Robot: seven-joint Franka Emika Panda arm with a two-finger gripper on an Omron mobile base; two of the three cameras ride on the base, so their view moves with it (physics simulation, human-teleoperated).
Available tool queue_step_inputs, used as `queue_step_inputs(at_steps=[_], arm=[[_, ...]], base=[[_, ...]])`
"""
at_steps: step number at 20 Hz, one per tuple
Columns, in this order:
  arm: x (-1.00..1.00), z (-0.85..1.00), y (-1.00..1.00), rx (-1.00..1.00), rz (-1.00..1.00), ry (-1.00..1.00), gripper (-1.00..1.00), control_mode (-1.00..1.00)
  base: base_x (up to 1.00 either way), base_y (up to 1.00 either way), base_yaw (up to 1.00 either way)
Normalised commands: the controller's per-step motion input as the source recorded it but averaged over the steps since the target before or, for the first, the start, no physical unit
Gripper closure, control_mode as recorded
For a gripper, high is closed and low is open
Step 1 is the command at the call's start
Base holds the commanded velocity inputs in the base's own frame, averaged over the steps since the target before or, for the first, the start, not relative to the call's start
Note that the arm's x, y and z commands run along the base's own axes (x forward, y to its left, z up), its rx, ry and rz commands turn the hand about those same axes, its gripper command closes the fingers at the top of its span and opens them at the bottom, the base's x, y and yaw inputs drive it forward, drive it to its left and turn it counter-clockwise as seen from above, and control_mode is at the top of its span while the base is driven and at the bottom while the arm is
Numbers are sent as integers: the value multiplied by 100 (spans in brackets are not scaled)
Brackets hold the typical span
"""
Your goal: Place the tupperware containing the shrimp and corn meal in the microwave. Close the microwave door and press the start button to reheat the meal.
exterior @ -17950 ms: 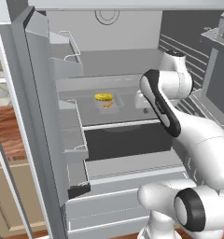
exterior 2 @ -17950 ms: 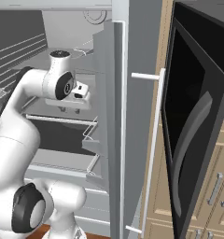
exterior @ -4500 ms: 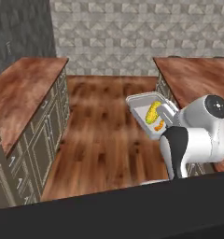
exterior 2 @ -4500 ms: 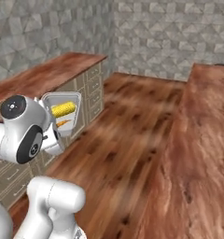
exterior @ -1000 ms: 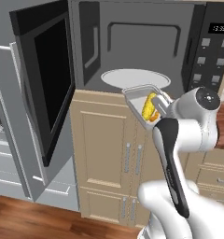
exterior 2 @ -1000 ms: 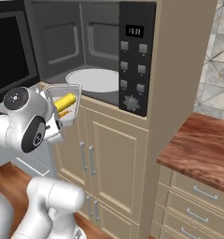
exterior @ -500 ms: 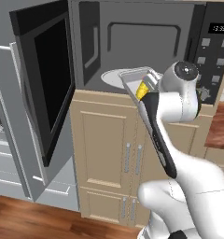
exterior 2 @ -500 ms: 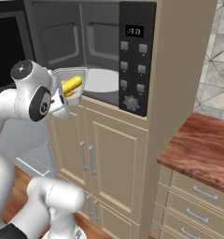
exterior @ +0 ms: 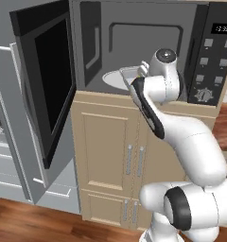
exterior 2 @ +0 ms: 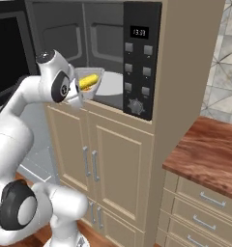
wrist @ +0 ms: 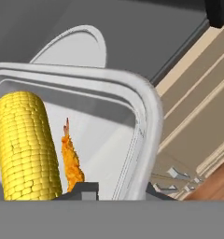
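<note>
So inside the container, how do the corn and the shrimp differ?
The corn is a thick, bright yellow cob piece with rows of kernels; the shrimp is a thin, orange, rough-coated sliver with a pointed tail. The corn is far bulkier than the shrimp. Both lie side by side in the clear container, which is held at the open microwave above its white plate.

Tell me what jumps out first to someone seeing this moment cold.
The bright yellow corn cob and small orange shrimp lying side by side in the clear tupperware, which the gripper holds by its rim at the mouth of the microwave. Next, the microwave door swung wide open to the left, and the white turntable plate inside the dark cavity.
</note>
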Motion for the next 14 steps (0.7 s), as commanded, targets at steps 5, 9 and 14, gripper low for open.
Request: queue_step_inputs(at_steps=[5, 9, 14], arm=[[97, -4, -4, 3, 0, 4, 100, -100], [80, -27, 0, 0, -3, 1, 100, -100], [72, -43, 0, 0, -11, 0, 100, -100]], base=[[0, 0, 0], [0, 0, 0], [0, 0, 0]])
